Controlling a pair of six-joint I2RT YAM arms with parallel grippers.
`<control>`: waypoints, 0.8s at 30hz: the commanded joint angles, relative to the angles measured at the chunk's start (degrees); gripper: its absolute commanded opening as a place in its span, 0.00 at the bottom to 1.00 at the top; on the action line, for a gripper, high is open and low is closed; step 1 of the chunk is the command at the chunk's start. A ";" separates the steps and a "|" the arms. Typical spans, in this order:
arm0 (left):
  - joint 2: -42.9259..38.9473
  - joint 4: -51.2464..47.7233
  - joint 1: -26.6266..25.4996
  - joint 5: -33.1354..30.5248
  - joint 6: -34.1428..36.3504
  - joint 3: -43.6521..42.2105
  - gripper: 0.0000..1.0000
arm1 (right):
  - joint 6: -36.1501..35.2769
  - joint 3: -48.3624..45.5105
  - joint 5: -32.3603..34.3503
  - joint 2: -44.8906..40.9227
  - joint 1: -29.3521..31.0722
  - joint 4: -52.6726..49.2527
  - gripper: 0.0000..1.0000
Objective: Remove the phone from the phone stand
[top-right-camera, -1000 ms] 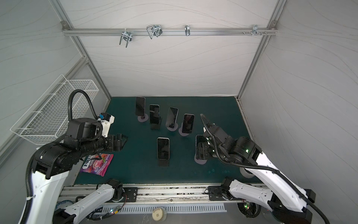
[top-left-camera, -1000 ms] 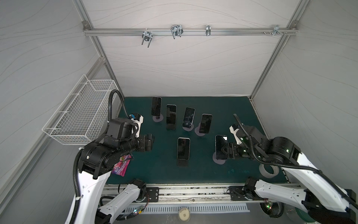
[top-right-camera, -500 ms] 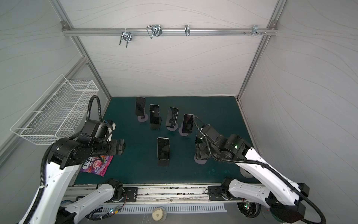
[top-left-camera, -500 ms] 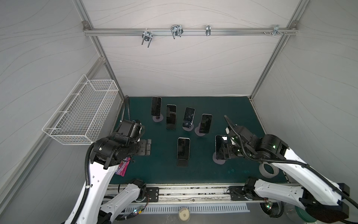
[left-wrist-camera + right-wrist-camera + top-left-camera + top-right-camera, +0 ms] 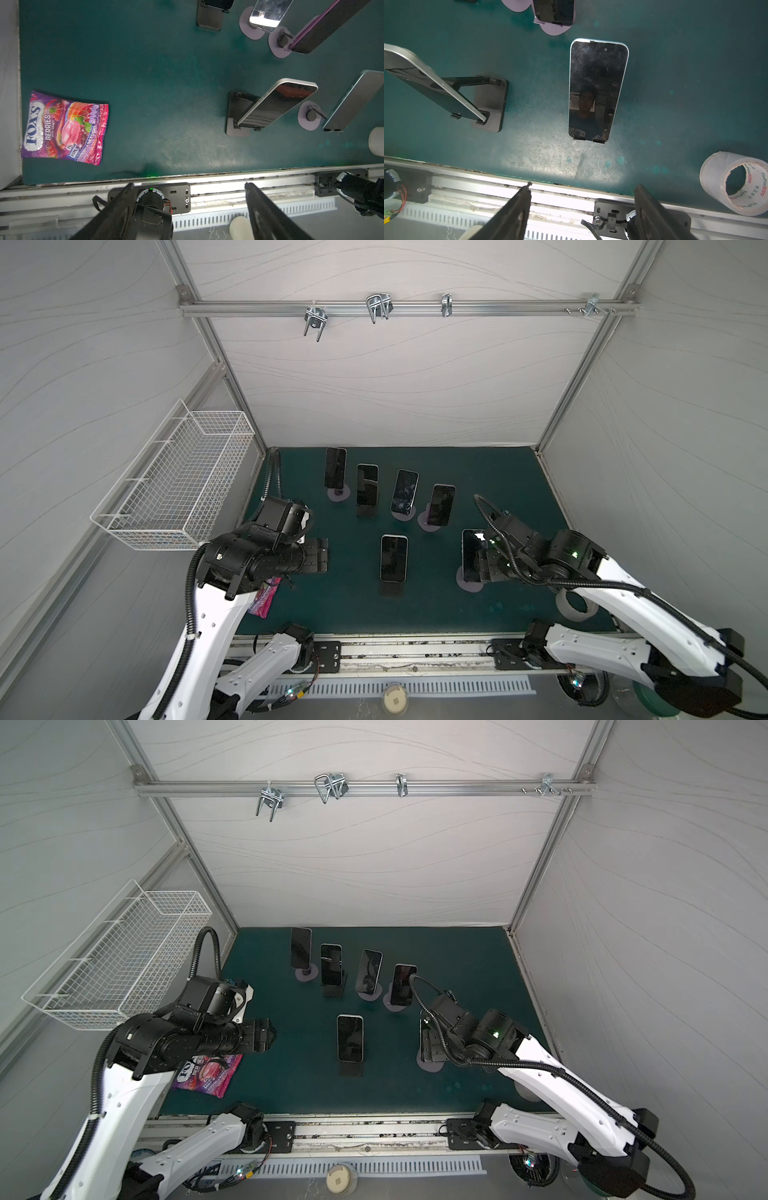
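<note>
Phone is seen propped on its stand at the near right, just left of, not between, the parted, empty jaws of the right gripper, while the left gripper is likewise spread and empty.

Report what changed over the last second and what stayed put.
Right gripper edged in toward the near-right phone, jaws open, gripping nothing. Left gripper barely shifted while its arm re-posed. All six phones stayed on their stands; candy bag unmoved.
</note>
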 commanded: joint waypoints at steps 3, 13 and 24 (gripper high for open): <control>1.22 2.13 -1.46 5.19 -2.49 0.24 0.87 | 2.94 -1.05 3.56 0.13 0.32 -2.22 0.81; 5.41 5.43 -10.56 3.32 -6.16 0.43 0.87 | 2.98 -5.91 3.47 -0.97 0.32 2.68 0.84; 13.52 7.01 -18.41 -4.92 -10.24 6.80 0.88 | 1.74 -6.03 5.84 1.83 -1.57 6.99 0.87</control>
